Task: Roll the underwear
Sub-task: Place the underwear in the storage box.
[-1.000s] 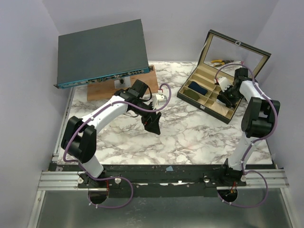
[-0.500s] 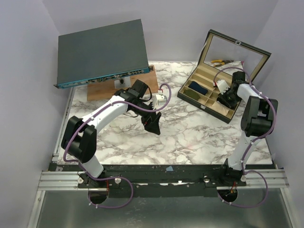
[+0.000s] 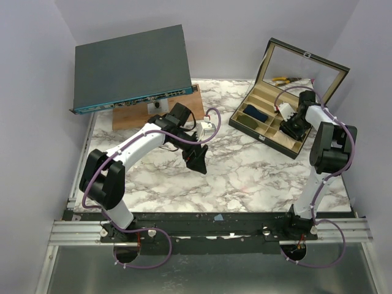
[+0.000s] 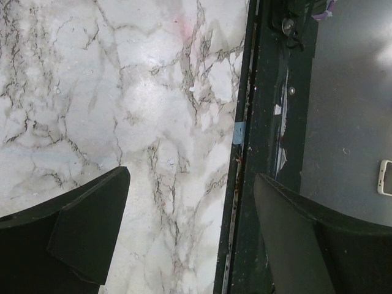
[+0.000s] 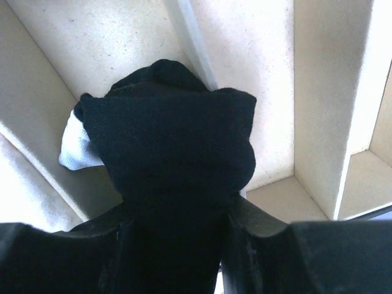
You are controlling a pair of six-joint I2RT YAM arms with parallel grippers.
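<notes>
Underwear [image 5: 171, 147], bunched into a black lump with a bit of white showing at one side, is pinched between the right jaws, whose dark fingers [image 5: 257, 229] press on it from both sides. It is down in a cream-lined compartment of the box [image 3: 262, 139] at the far right of the tabletop [image 3: 245, 177]. Whether it touches the lining cannot be told. The box lid [image 3: 306, 66] stands open, and a small blue roll [image 3: 254, 114] lies in a compartment further left. The left jaws are spread wide with nothing between them, above bare marble near the middle of the tabletop and well apart from the box. A flat grey device [image 3: 131, 67] rests tilted on a wooden board [image 3: 131, 117] at the far left.
</notes>
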